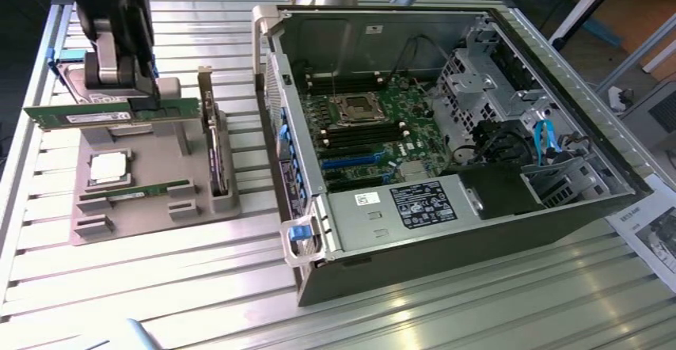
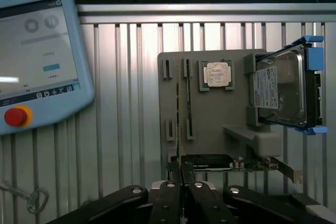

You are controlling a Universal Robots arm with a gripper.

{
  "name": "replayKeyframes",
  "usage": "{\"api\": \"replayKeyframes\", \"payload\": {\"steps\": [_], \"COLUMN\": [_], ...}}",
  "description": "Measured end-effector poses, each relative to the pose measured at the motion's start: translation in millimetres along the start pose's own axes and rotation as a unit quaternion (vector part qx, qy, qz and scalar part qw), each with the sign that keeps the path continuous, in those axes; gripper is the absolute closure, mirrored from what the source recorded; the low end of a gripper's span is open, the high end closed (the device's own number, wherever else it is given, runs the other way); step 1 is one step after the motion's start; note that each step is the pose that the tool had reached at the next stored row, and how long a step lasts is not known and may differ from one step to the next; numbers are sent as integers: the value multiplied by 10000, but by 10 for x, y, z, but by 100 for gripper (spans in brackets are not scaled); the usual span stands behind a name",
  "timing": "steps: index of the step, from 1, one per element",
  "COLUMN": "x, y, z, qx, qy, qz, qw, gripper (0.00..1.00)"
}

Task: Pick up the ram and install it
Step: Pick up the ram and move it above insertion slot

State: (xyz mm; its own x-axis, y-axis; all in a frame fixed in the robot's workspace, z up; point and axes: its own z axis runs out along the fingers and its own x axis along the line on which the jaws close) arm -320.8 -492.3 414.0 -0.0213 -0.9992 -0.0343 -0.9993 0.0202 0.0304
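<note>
The ram (image 1: 74, 117), a long thin green board, hangs level above the grey parts holder (image 1: 148, 219) at the exterior view's left. My gripper (image 1: 125, 104) is shut on its upper edge. In the wrist view the fingers (image 2: 168, 203) press together on the ram (image 2: 179, 124), which shows edge-on as a thin line. The open computer case (image 1: 591, 207) lies to the exterior view's right, and its motherboard (image 1: 393, 120) with dark memory slots (image 1: 365, 134) faces up.
On the holder sit a silver processor (image 1: 109, 167), a second green stick (image 1: 138, 192) and an upright expansion card (image 1: 217, 156). A hard drive (image 2: 283, 90) with blue rails stands at its end. A teach pendant (image 2: 37, 61) lies on the slatted table (image 1: 190, 287).
</note>
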Motion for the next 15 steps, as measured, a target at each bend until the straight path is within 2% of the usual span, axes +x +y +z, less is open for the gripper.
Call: {"api": "replayKeyframes", "payload": {"steps": [3,10,13,15], "x": [-2,-6,-8,-10], "y": [-64,-283,-381,-477], "z": [-2,-8,-12,-15], "qx": [0,0,0,0], "qy": [0,0,0,1], "qz": [0,0,0,0], "qw": [10000,10000,10000,10000], "gripper": [88,88,88,88]}}
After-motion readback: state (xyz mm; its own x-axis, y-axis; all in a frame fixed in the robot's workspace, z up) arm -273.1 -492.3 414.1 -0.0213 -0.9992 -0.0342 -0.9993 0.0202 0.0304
